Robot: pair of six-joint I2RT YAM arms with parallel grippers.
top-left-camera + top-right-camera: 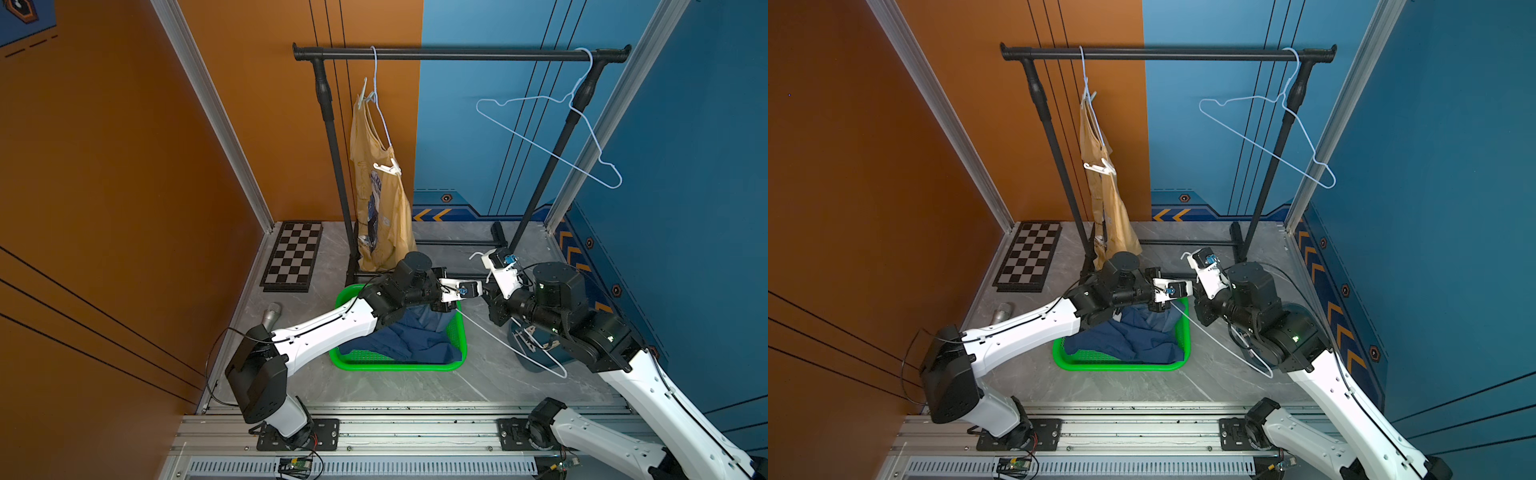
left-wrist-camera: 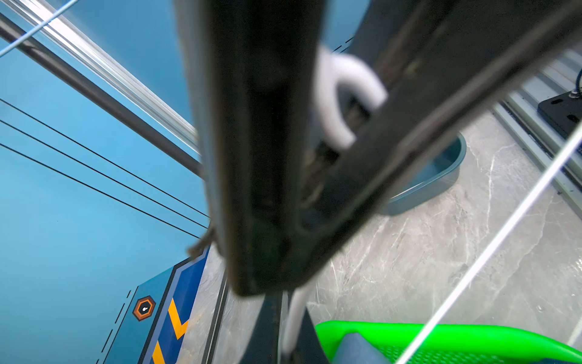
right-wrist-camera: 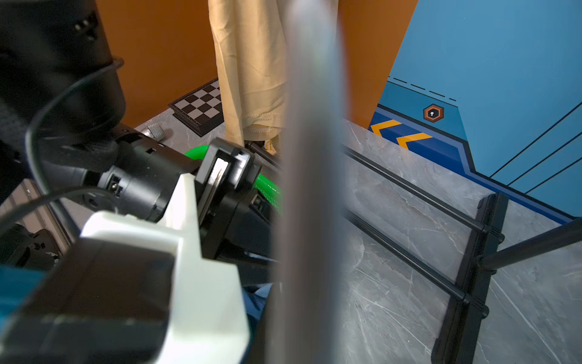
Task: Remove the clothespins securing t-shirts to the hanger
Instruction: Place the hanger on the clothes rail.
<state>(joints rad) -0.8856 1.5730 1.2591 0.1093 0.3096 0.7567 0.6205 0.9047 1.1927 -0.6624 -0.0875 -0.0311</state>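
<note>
Hanger [image 2: 343,94] inside left hand [image 2: 261,283] (pinched).

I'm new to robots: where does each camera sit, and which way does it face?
Top views: high pair, looking down at the rack; both arms show.
Left wrist: rides that arm, faces the blue wall; shut left tool grips a hanger.
Right wrist: rides that arm, faces the yellow t-shirt; left arm shows.
Shared: green basket.

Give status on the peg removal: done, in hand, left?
Done: blue shirts lie in the green basket; one hanger hangs bare. In hand: left gripper shut on a loose hanger beside the basket. Left: yellow shirt hangs with an upper peg and a lower peg clipped on.
</note>
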